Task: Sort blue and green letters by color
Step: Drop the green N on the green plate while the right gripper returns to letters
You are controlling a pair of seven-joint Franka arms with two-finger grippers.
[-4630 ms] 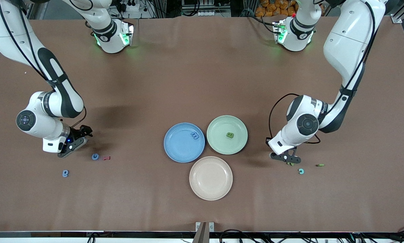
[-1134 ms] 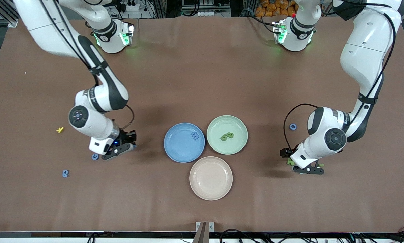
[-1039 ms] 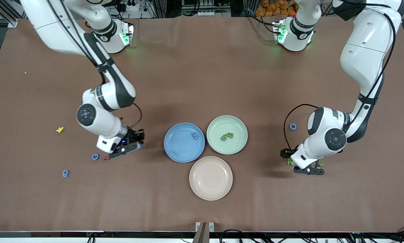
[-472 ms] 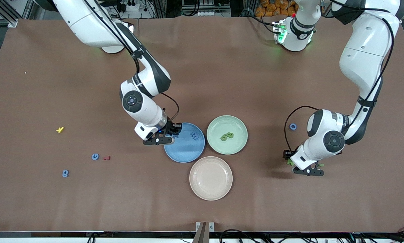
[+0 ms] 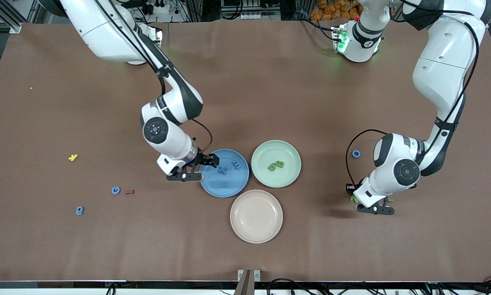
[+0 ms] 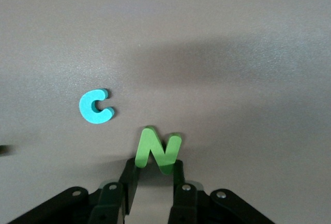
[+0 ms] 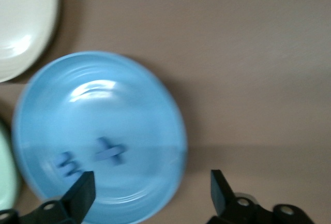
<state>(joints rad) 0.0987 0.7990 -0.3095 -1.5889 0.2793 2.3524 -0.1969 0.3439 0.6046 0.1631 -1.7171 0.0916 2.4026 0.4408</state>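
Right gripper (image 5: 197,171) gapes empty over the blue plate (image 5: 212,186) rim; left gripper (image 5: 370,207) clamps a green N (image 6: 158,150).

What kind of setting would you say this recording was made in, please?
Most likely a robotics lab bench: two Franka arms bolted along a brown-covered table, three plates including a blue plate, and toy letters such as a green N for sorting.

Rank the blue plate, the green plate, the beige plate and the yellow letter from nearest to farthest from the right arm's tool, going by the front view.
From the right tool, open at the blue plate's edge:
1. Blue plate, right beside the tool.
2. Beige plate, nearer the camera than the blue plate.
3. Green plate, beside the blue plate, toward the left arm's end.
4. Yellow letter, toward the right arm's end.
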